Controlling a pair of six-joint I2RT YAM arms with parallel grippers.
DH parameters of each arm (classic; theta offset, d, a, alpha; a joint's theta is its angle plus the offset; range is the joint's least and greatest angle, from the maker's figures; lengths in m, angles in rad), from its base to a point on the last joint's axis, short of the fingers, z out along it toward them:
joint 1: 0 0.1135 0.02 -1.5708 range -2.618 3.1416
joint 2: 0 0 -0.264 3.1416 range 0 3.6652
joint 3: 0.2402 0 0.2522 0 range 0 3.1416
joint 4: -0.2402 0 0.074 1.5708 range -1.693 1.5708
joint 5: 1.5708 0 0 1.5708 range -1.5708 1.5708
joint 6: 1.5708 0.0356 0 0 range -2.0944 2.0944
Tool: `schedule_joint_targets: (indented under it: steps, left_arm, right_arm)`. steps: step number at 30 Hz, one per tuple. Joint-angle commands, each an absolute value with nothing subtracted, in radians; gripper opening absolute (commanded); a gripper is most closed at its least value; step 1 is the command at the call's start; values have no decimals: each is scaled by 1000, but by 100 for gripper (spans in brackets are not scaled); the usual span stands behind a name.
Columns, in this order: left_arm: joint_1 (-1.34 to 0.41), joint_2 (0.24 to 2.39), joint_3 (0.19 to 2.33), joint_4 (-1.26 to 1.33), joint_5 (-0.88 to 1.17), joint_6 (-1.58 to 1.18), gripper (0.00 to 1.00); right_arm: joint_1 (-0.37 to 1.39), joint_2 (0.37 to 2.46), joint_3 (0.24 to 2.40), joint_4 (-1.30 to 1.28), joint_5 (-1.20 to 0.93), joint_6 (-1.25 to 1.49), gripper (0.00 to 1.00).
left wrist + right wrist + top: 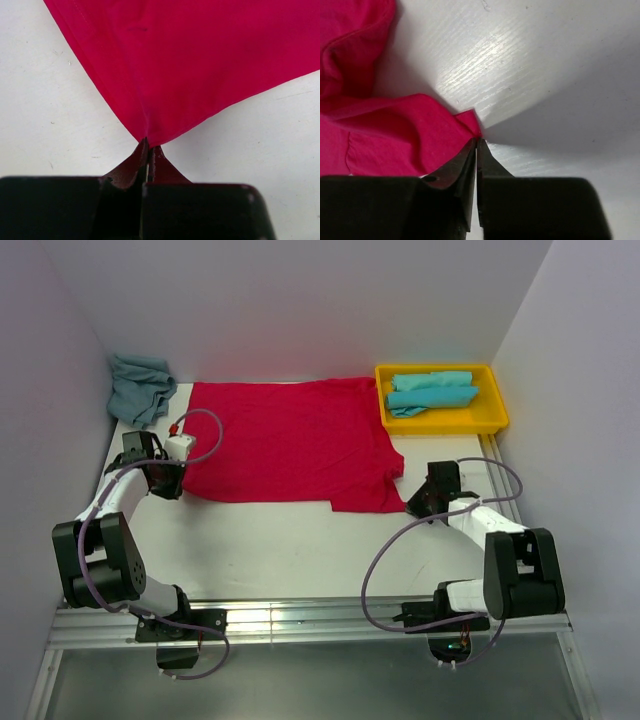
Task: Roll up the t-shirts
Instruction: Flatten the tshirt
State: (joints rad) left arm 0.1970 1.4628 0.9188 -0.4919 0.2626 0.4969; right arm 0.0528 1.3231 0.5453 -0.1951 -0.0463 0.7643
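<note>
The red t-shirt point(290, 440) lies spread flat across the far middle of the table. My left gripper point(172, 480) is shut on its near left corner; in the left wrist view the cloth point(190, 65) pulls to a point between my closed fingertips point(148, 146). My right gripper point(418, 502) is shut on the shirt's near right corner by the sleeve; the right wrist view shows the bunched red cloth point(395, 135) pinched at my fingertips point(478, 140). Two rolled turquoise t-shirts point(432, 392) lie in the yellow tray point(495, 410). Another turquoise shirt point(140, 388) lies crumpled at the far left.
White walls enclose the table on the left, back and right. The yellow tray stands at the far right corner. A metal rail point(300, 618) runs along the near edge by both arm bases. Cables loop from each arm.
</note>
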Motion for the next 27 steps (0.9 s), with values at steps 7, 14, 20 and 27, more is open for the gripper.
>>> schedule_joint_targets:
  steps: [7, 14, 20, 27]
  left_arm:
    - [199, 1422, 907, -483, 264, 520, 0]
    - [201, 1410, 900, -494, 265, 526, 0]
    - [201, 1373, 864, -499, 247, 537, 0]
    - [199, 1298, 815, -522, 226, 554, 0]
  right_arm:
    - [60, 1162, 540, -230, -35, 775, 0]
    - [64, 938, 520, -357, -46, 798, 0]
    - [86, 694, 505, -508, -58, 833, 0]
    - [100, 470, 512, -701, -71, 853, 0]
